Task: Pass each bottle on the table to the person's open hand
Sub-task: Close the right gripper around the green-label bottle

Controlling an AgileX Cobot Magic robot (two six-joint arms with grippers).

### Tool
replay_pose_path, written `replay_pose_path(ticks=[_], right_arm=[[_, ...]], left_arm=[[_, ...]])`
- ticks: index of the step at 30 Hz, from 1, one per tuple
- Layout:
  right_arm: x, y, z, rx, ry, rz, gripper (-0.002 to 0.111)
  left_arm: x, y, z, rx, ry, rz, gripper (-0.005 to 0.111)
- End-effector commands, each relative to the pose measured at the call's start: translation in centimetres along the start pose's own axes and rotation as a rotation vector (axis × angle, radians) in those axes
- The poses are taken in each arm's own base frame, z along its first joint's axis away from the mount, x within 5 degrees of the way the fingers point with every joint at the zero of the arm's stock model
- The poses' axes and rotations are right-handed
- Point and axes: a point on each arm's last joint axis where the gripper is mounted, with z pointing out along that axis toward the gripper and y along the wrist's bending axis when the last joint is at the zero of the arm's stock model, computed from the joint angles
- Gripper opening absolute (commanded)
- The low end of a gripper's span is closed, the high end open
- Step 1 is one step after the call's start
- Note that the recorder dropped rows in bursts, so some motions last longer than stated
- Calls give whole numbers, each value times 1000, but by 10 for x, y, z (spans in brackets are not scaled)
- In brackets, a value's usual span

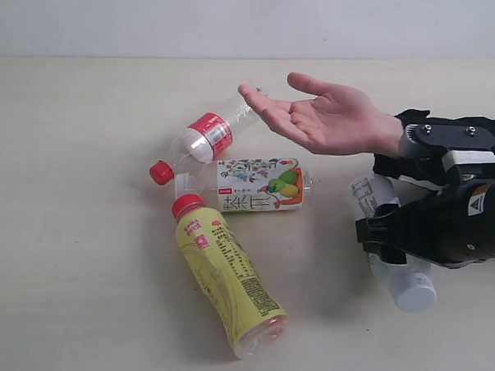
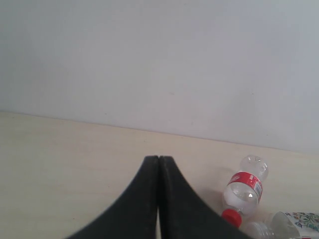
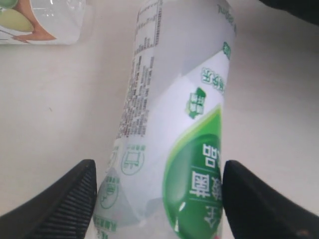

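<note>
— Our right claw [image 3: 159, 172] pinches the white-capped bottle [image 1: 413, 291], lower right of the frame.
— We keep the squeeze light, lift level, and ease it into the open hand [image 1: 332, 119].

There are four bottles: yellow bottle [image 1: 227, 279], red-labelled bottle [image 1: 209, 134], illustrated bottle [image 1: 260, 184], white-capped bottle [image 1: 413, 291]. One open hand [image 1: 324, 115]. One table [image 1: 83, 186]. Two grippers — left gripper [image 2: 158, 199], right gripper [image 3: 159, 199].
</note>
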Motion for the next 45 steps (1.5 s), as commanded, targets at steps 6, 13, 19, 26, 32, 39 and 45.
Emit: replay_pose_path(ticks=[6,13,19,26,32,39,45], right_arm=[[9,-3,6,14,42,-16,0],[14,-6,29,33,65,-8,0],[13,-6,31,33,57,-10,42],[12,-6,31,30,46,-10,58],[12,-6,31,30,46,-10,64],[12,-6,31,30,46,-8,72],[11,-6,31,28,34,-8,67]], left_arm=[[0,0,-1,-4,-5,8,0],[0,0,-1,-4,-5,8,0],[0,0,-1,-4,-5,10,0],[0,0,-1,-4,-5,10,0],[0,0,-1,-4,-5,10,0],[0,0,-1,-4,-5,10,0],[0,0,-1,-4,-5,10,0]])
